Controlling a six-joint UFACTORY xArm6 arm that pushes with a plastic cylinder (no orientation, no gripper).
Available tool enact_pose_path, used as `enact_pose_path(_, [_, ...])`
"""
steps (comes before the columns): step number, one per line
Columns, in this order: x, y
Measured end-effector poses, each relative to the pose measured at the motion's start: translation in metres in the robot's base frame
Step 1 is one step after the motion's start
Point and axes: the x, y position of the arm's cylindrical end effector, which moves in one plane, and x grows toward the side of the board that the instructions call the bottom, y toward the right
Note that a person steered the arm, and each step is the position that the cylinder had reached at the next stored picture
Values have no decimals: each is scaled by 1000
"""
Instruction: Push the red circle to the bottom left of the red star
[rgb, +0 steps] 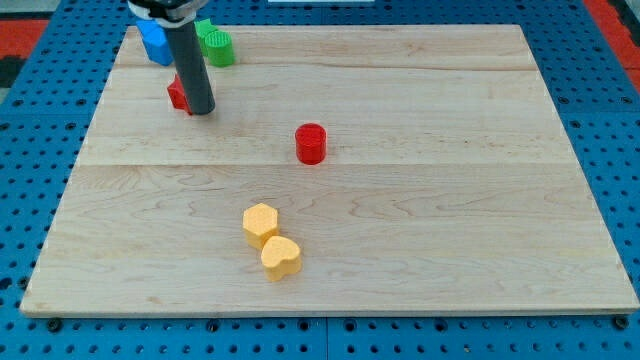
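Note:
The red circle (311, 143) sits near the middle of the wooden board (450, 200). The red star (178, 94) lies at the view's upper left, mostly hidden behind my rod. My tip (201, 110) rests on the board right against the star's right side. The red circle is well to the right of and a little below my tip, apart from it.
A blue block (155, 42) and a green block (215, 45) stand at the board's top left, just above the star. A yellow hexagon (260, 223) and a yellow heart (281, 258) touch each other below the centre.

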Motion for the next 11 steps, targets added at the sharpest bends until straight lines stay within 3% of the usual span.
enact_pose_path(2, [-51,-33])
enact_pose_path(3, [-28,-1])
enact_pose_path(4, [-14,105])
enact_pose_path(6, [86,216])
enact_pose_path(7, [102,195])
enact_pose_path(8, [42,92])
enact_pose_path(9, [7,26])
enact_pose_path(10, [34,40])
enact_pose_path(11, [-5,-24])
